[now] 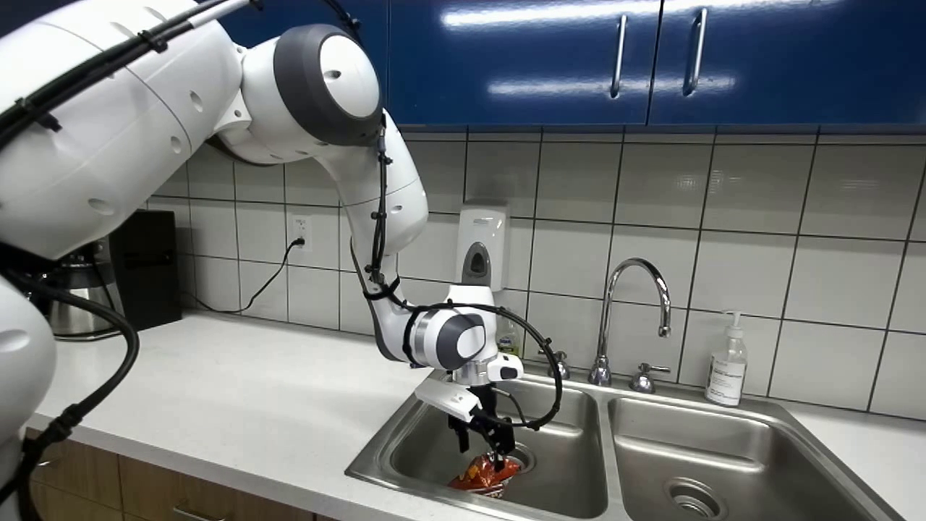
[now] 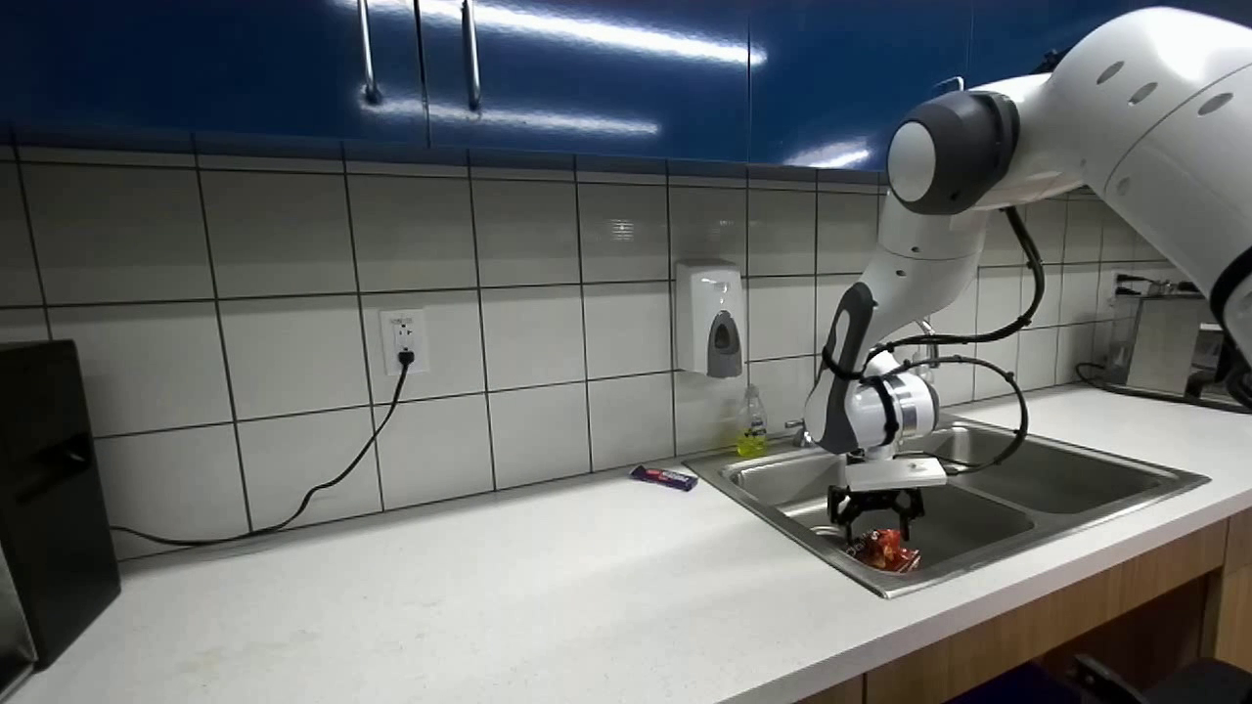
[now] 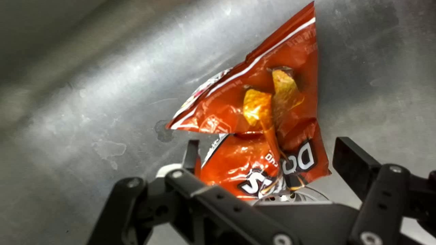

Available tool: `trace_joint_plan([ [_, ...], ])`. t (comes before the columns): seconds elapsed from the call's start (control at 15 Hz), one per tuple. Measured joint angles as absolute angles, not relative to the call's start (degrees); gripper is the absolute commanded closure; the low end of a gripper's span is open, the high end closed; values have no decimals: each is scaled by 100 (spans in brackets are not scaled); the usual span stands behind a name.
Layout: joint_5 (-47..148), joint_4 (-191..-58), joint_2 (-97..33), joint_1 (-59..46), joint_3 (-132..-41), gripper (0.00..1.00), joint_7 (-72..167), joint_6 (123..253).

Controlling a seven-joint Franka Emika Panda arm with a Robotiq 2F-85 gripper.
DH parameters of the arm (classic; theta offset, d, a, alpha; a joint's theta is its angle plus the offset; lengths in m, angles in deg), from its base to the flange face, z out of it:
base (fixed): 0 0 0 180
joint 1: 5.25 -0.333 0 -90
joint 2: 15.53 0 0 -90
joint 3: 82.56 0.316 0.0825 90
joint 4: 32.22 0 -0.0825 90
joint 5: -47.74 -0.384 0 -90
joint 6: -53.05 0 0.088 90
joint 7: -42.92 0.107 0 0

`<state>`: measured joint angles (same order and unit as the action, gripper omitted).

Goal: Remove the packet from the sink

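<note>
Black gripper [image 3: 268, 151] — fingers [image 3: 354, 166] spread wide, red packet [image 3: 262, 119] between them in wrist view — contact unclear.

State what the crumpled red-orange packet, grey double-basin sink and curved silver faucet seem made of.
Packet: probably glossy plastic film, given sharp creases and highlights. Sink: apparently satin stainless steel, with soft, blurred reflections. Faucet: likely polished chrome-plated metal, showing crisp, bright highlights.

- Both exterior views, set back, face you toward the tiled wall [image 2: 528, 337] and share the sink [image 1: 611, 456].
- Your wrist view looks down, close over the packet [image 3: 252, 144].
</note>
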<state>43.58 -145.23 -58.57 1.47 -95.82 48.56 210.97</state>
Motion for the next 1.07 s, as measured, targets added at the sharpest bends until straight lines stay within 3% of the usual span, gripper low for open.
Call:
trace_joint_plan([
  [0.33,4362,-14341,-6078,129,-9604,0,4899,21097],
  [0.4,4362,-14313,-6109,127,-9605,25,4906,21097],
  [0.53,4362,-14269,-6151,124,-9605,35,4912,21097],
  [1.07,4362,-14186,-6226,117,-9609,98,4926,21096],
])
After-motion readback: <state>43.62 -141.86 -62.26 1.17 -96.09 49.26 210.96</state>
